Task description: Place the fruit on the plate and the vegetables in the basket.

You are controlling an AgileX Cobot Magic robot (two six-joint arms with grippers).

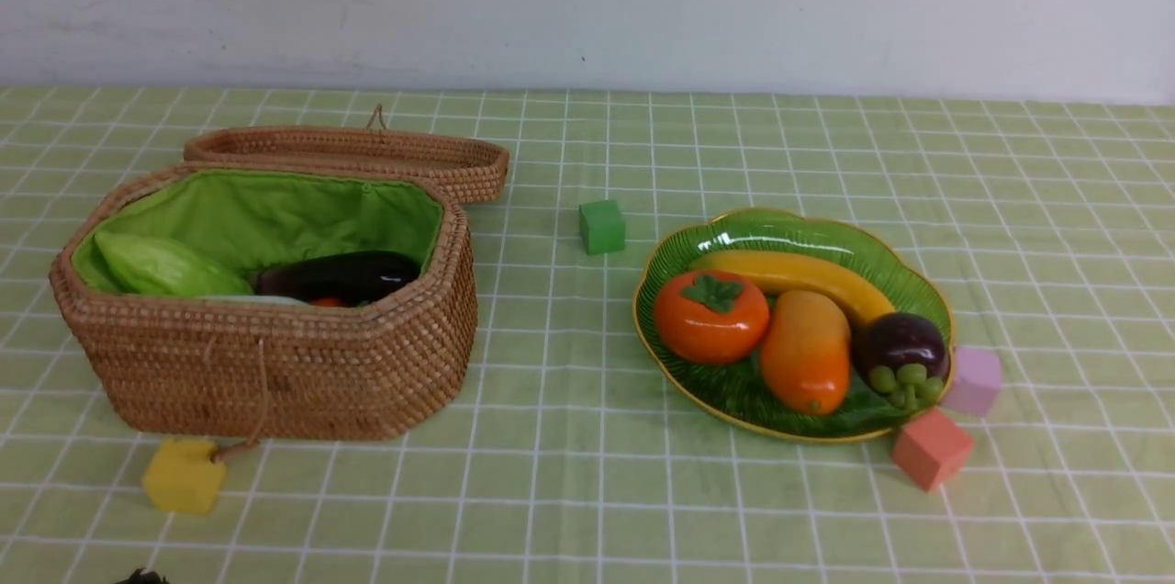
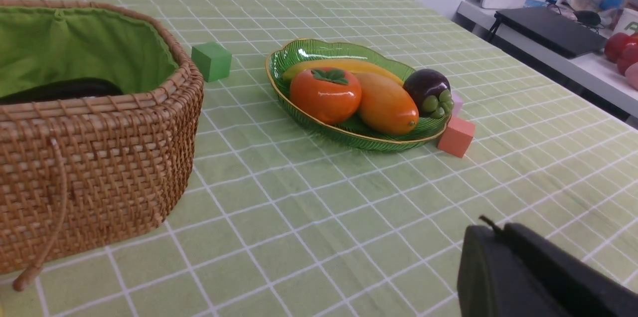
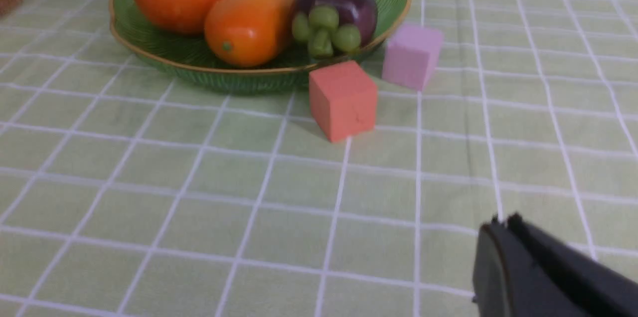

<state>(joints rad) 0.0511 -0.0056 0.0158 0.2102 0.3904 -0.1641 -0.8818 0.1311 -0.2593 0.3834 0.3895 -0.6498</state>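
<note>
Four toy fruits lie together on the plate: a persimmon, a mango, a banana and a mangosteen. From my remote seat I judge the fruit half of the job finished.

Ahead of my left pincer and off to one side stands the basket, its lid folded back behind it. Inside, against the green lining, I make out a pale green gourd, a dark eggplant, a sliver of white that is probably the radish, and a small patch of orange-red that is probably the carrot. No vegetable lies out on the cloth, so I judge that half done too, though the two lowest pieces are mostly hidden by the wicker wall.

My left pincer has its dark fingers pressed together and pinches nothing; it sits high over the checked tablecloth, well apart from both basket and plate. My right pincer is likewise pressed together and empty, with the plate well ahead of it and a salmon cube and a lilac cube nearer, beside the plate's rim.

A green cube and a yellow cube are also loose on the cloth; they belong to neither group. As far as I can see, nothing is left to sort
</note>
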